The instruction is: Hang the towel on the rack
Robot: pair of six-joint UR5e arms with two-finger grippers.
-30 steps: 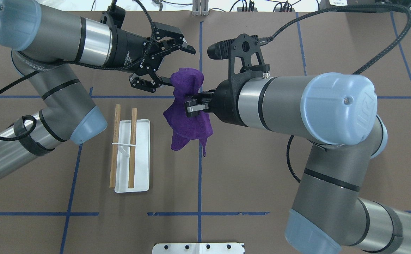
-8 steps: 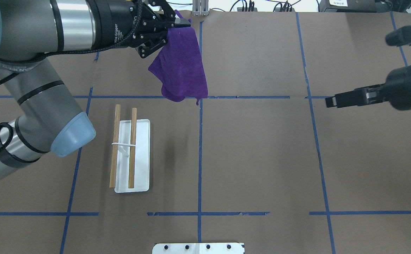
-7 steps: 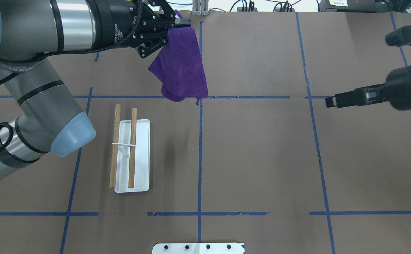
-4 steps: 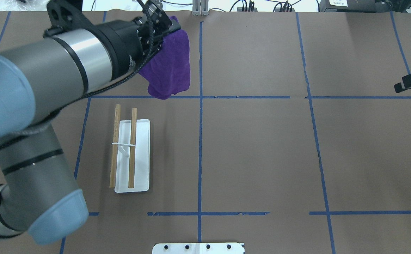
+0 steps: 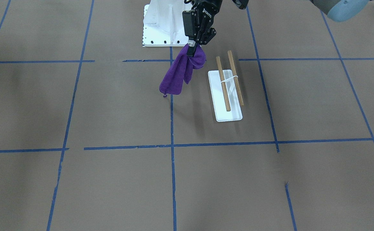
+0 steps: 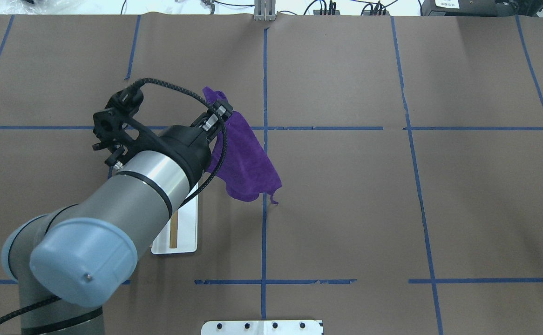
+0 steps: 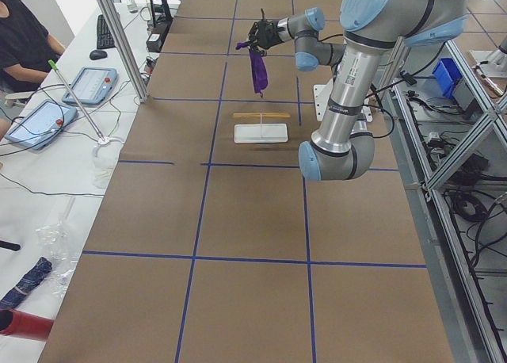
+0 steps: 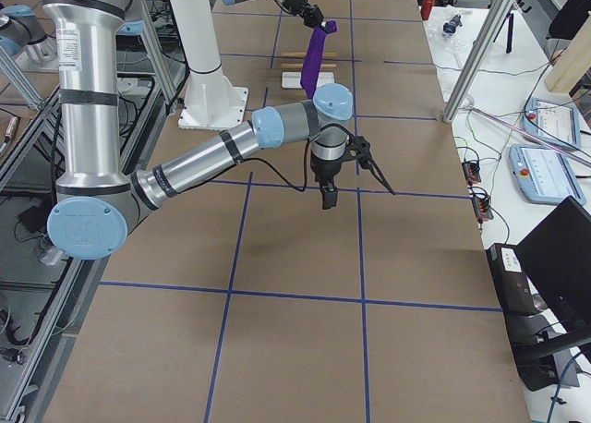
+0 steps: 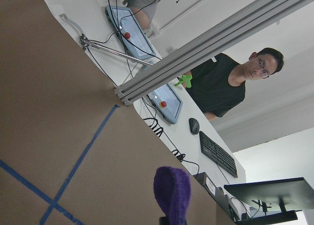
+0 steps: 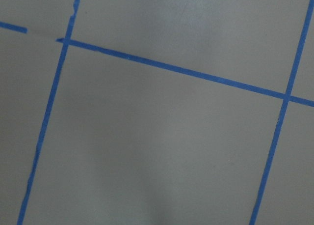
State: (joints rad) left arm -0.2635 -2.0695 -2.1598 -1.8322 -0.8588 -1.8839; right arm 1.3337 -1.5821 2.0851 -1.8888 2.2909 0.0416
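Observation:
My left gripper (image 5: 191, 50) is shut on one edge of the deep-purple towel (image 5: 180, 73). The towel hangs loose in the air beside the rack (image 5: 228, 112), on the rack's side nearer the table's middle, and is not on the two wooden dowels (image 5: 223, 84). In the overhead view the left gripper (image 6: 217, 113) holds the towel (image 6: 246, 163), and my arm hides most of the rack (image 6: 185, 232). The towel's top (image 9: 171, 190) shows in the left wrist view. My right gripper (image 8: 328, 199) hangs low over bare table, far from the towel; I cannot tell if it is open.
A large white bolted pedestal (image 5: 161, 22) stands at the robot's side of the table. Blue tape lines cross the brown table. An operator (image 7: 24, 38) sits beyond the table's far edge with tablets (image 7: 87, 84).
My left arm has swung back from the table's far edge, bringing the towel down beside the rack. My right arm has drawn away to the right, almost out of the overhead view.

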